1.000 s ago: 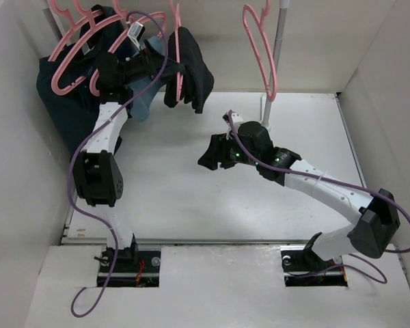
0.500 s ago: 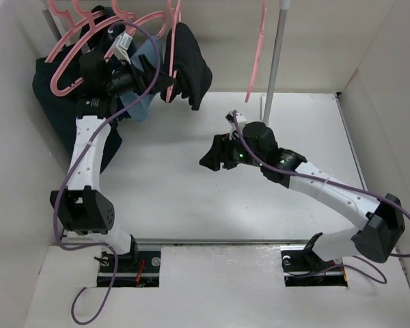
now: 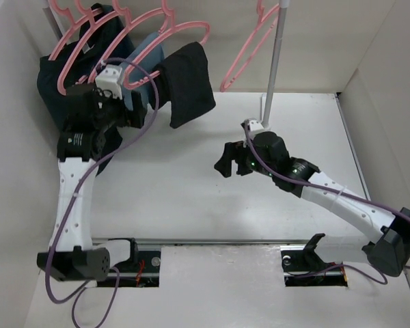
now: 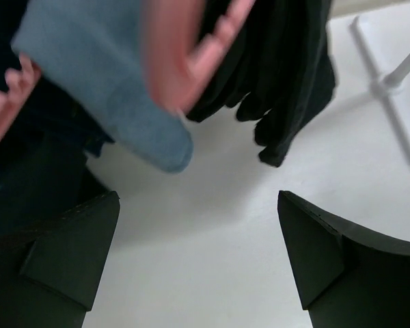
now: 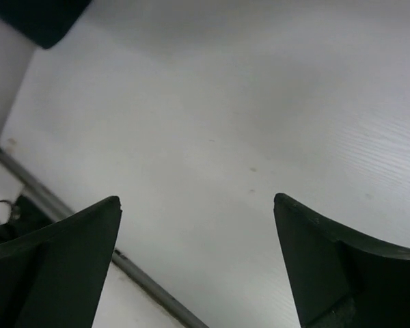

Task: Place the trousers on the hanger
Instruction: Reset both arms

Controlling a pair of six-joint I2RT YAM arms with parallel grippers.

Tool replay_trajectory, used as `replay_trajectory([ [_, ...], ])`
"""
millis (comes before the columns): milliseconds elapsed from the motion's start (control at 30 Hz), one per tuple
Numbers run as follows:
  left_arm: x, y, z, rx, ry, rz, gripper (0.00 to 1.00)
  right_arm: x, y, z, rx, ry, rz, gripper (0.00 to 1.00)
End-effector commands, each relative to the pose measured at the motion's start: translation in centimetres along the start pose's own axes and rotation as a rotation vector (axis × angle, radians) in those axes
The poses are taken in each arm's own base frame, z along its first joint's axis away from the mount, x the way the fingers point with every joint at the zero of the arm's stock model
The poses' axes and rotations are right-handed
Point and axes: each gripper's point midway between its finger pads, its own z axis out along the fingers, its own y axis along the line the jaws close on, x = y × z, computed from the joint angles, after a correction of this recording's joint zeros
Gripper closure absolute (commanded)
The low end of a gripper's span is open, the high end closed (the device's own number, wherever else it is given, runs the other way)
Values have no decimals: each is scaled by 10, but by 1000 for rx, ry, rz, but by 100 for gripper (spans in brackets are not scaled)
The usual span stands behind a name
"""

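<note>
The black trousers [image 3: 188,82] hang folded over a pink hanger [image 3: 184,31] on the rack at the back. In the left wrist view the trousers [image 4: 287,82] hang behind a blurred pink hanger arm [image 4: 184,55]. My left gripper [image 3: 142,115] is open and empty, just left of the trousers and apart from them; its fingers [image 4: 68,260] frame bare table. My right gripper [image 3: 224,164] is open and empty, well above the table's middle, with nothing between its fingers [image 5: 328,266].
A dark navy garment [image 3: 55,96] and a light-blue cloth [image 3: 147,55] hang on other pink hangers at the back left. An empty pink hanger [image 3: 249,48] hangs beside the white rack pole [image 3: 273,61]. White walls enclose the table. A metal rail [image 5: 143,280] lines the near edge.
My left gripper has drawn back left and down from the trousers. The hangers have swung and turned. My right gripper has shifted slightly right.
</note>
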Motion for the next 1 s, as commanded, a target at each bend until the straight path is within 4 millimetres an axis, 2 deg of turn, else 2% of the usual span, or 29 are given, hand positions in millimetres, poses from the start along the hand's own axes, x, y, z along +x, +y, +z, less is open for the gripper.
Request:
replay_trajectory([
  [0,39,8,-28,-51,80,186,0,-13,-46,-24,165,-121,-19,2],
  [33,71,-2,-28,23,139,207,0,-18,-60,-29,206,-162,-6,0],
  [100,94,-10,-39,68,154,294,0,-13,-78,-35,242,-210,8,0],
  [133,110,-9,-40,80,179,344,0,-19,-82,-45,246,-256,16,0],
  [167,147,-2,-37,60,248,343,0,-20,-90,-49,267,-278,24,0],
  [200,161,4,-37,36,264,347,0,-15,-103,-51,295,-282,35,0],
  [233,170,5,-43,16,251,368,0,-19,-107,-58,304,-315,42,0],
  [267,205,9,-42,10,308,379,0,-18,-112,-61,316,-320,47,0],
  [367,207,17,-42,-78,196,408,0,-7,-130,-63,359,-316,81,0],
  [400,223,20,-40,-104,203,378,0,-6,-132,-65,368,-323,96,0],
  [433,216,25,-37,-134,148,369,0,-3,-138,-64,381,-322,116,0],
  [467,218,30,-37,-157,138,343,0,-2,-142,-66,401,-326,144,0],
  [567,235,25,-29,-124,136,255,0,9,-150,-65,430,-285,157,0],
  [600,241,23,-28,-109,145,260,0,4,-149,-66,433,-299,167,0],
  [633,236,28,-30,-135,128,264,0,3,-151,-67,446,-305,167,0],
  [767,233,26,-31,-129,117,262,0,3,-163,-72,514,-335,189,0],
  [967,242,27,-31,-134,136,256,0,5,-171,-77,553,-340,213,0],
])
